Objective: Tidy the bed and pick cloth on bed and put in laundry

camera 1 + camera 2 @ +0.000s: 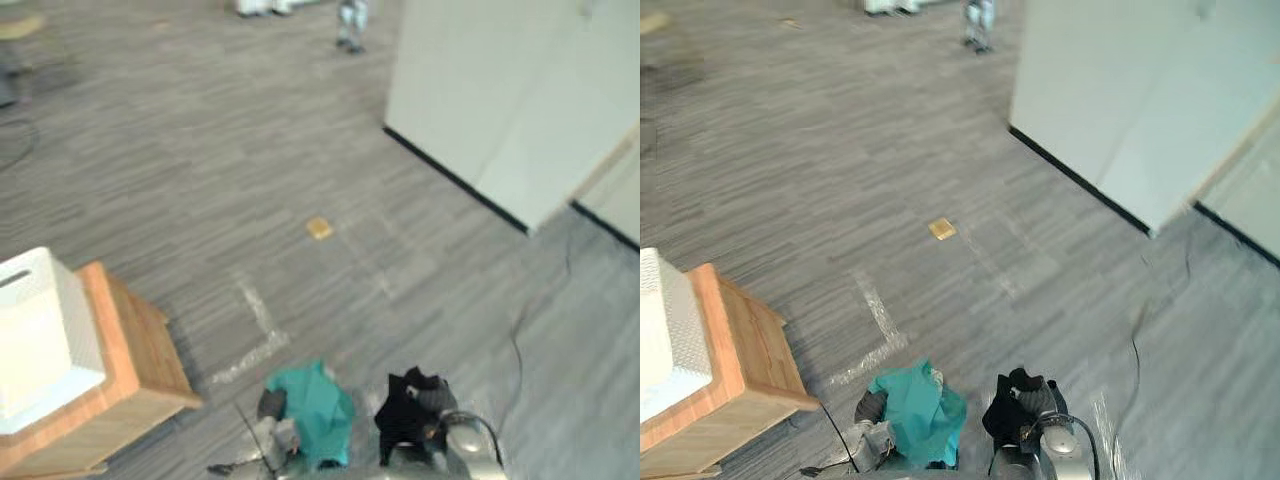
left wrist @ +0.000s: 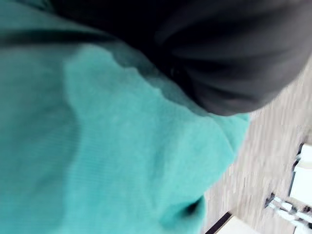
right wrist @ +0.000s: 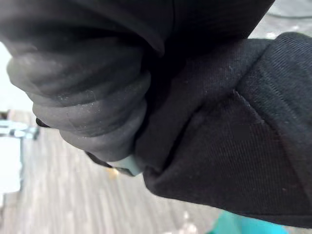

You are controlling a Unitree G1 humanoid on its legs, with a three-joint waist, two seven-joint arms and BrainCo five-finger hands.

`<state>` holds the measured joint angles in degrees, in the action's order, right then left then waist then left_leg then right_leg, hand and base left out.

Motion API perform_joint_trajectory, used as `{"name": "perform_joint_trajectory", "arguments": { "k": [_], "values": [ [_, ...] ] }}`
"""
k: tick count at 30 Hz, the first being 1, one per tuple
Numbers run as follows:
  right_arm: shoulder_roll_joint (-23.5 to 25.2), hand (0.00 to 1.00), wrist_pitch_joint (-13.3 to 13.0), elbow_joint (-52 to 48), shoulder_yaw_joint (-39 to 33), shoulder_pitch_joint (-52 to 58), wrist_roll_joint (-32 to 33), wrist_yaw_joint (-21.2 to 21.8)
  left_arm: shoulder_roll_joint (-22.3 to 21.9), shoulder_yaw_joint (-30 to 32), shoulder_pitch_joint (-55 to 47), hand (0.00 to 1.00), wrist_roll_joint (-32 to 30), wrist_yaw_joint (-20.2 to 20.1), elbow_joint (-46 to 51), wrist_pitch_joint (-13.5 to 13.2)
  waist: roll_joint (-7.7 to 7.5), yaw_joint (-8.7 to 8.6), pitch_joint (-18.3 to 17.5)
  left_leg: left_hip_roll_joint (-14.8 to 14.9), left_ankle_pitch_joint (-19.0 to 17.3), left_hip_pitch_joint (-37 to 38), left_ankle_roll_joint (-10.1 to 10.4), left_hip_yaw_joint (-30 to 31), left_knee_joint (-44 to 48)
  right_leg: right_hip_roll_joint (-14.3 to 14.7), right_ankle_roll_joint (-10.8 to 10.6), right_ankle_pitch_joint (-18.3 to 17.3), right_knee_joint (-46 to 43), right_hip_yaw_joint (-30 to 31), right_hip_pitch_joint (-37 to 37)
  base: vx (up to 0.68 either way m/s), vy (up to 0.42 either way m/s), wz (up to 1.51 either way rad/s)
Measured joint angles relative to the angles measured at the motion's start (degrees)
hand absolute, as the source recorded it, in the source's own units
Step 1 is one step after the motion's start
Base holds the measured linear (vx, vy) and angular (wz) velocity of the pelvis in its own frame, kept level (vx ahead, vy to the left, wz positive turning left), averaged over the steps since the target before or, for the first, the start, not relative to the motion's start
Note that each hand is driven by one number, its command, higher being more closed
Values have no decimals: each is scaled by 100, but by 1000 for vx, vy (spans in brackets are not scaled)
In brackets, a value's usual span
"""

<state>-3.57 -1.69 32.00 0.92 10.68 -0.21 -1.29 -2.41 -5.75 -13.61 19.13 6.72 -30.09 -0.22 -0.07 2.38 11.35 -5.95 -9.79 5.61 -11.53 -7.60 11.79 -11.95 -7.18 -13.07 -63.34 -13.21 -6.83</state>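
Note:
A teal cloth hangs bunched from my left hand at the bottom middle of the eye views, above the grey floor. In the left wrist view the teal cloth lies right against the hand's dark cover and hides the fingers. Just to its right, a black cloth is gathered in my right hand. Its folds press against that hand's ribbed cover in the right wrist view. The two cloths hang side by side, a small gap apart.
A wooden cabinet with a white box on top stands at the lower left. A white wall panel with a black base runs along the right. Pale tape marks and a small tan square lie on the grey floor ahead.

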Motion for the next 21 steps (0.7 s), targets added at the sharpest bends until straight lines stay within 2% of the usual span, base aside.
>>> {"name": "perform_joint_trajectory", "arguments": {
  "k": [1, 3, 4, 5, 7, 8, 9, 10, 11, 12, 13, 14, 16, 17, 18, 20, 21],
  "values": [
    [27, 100, -35, -85, -46, 30, 1, 1, 71, -38, 43, 100, -77, 0, -24, 0, -4, -22, -7, 9, -60, 150, 196, 368, -23, -57, -2, -103, 522, 87, -418, 550, -107, 153],
    [48, 100, -43, -131, -158, 34, 5, -1, 105, -44, 129, 100, -182, 12, -61, 5, 32, -21, 19, 75, -221, 294, 473, 762, -33, 33, -19, -184, 1512, 388, -834, 504, -211, 139],
    [55, 100, -43, -130, -267, 26, 17, -6, 104, -44, 180, 100, -251, 90, -117, 6, 97, -28, 45, 207, -379, 424, 735, 1133, -20, 202, -11, -83, 2938, 834, -1031, 572, -319, 136],
    [70, 100, -42, -130, -334, 6, 23, -9, 102, -44, 196, 100, -293, 106, -137, 5, 101, -39, 42, 260, -441, 462, 839, 1243, 0, 263, -9, 73, 3469, 1065, -1077, 559, -390, 144],
    [100, 100, -33, -126, -460, 52, 32, -108, 125, -14, 176, 100, -412, 114, -164, 4, 149, -158, 36, 491, -692, 643, 1245, 1534, 23, 373, -122, 866, 5070, 1820, -1046, 542, -478, 159],
    [146, 100, -22, -126, -442, 156, 29, -141, 217, -13, 43, 100, -424, 112, -159, -3, 51, -171, -20, 605, -954, 859, 1424, 1686, 107, 342, -47, 1192, 5088, 1955, -1069, 512, -519, 154],
    [180, 100, -22, -126, -424, 204, 29, -137, 265, -9, -30, 100, -437, 111, -142, -3, -35, -174, -76, 616, -1054, 893, 1444, 1749, 201, 316, -40, 1186, 4962, 1934, -1070, 404, -473, 155],
    [199, 100, -7, -115, -368, 266, 29, -126, 255, 69, -125, 100, -518, 108, -174, 5, -26, -194, -164, 725, -1236, 857, 1519, 1872, 617, 366, -320, 1682, 4394, 1818, -1128, 484, -609, 120],
    [72, 100, 7, -131, -292, 259, 29, -119, 55, 207, -212, 100, -524, 110, -141, 3, 310, -142, -232, 1137, -1176, 369, 1677, 1769, 1863, 631, -11, 1303, 4121, 1449, -994, 463, -576, 111],
    [19, 100, 5, -141, -274, 203, 31, -110, -24, 244, -284, 100, -523, 108, -99, -13, 393, -145, -201, 1295, -986, 56, 1685, 1744, 2490, 727, 81, 1239, 4173, 1301, -873, 436, -539, 70],
    [-26, 100, 3, -161, -261, 83, 37, -111, -81, 269, -332, 100, -514, 98, -112, -4, 582, -137, -127, 1618, -295, -468, 1605, 1518, 3527, 934, 247, 1177, 4373, 1081, -522, 359, -470, 49],
    [-21, 100, 1, -159, -212, 0, 74, -116, -80, 278, -343, 100, -507, 81, -49, -28, 636, -111, -91, 1951, -245, -877, 1514, 1035, 4453, 1084, 418, 1186, 4736, 920, -39, 342, -468, 42],
    [5, 100, -47, -168, -140, -24, 91, -106, -83, 288, -336, 100, -515, 61, 81, -32, 532, -15, -67, 2025, -312, -1161, 1425, 377, 4957, 1086, 552, 1198, 5237, 838, 548, 305, -416, 19],
    [1, 100, -74, -170, -134, -72, 111, -104, -82, 262, -331, 100, -515, -29, 146, -38, 511, 28, -63, 1942, -331, -1406, 1445, -22, 4962, 1096, 576, 1155, 5558, 809, 885, 262, -335, 8],
    [-2, 100, -71, -162, -136, -75, 130, -104, -83, 257, -327, 100, -517, -52, 157, -43, 514, 25, -62, 1911, -331, -1532, 1446, -169, 4874, 1097, 591, 1148, 5651, 759, 975, 295, -328, 18],
    [-1, 100, -53, -134, -137, -54, 143, -96, -82, 249, -329, 100, -523, -89, 267, -40, 510, 24, -60, 1882, -332, -1824, 1446, -730, 4296, 1096, 615, 1131, 5916, 528, 1163, 217, -149, 40],
    [0, 100, -27, -115, -137, -46, 141, -89, -82, 242, -323, 100, -529, -155, 335, -37, 488, 26, -44, 1872, -338, -1935, 1435, -1278, 3640, 1095, 616, 1108, 6117, 336, 1312, 269, -111, 73]
  ]
}}
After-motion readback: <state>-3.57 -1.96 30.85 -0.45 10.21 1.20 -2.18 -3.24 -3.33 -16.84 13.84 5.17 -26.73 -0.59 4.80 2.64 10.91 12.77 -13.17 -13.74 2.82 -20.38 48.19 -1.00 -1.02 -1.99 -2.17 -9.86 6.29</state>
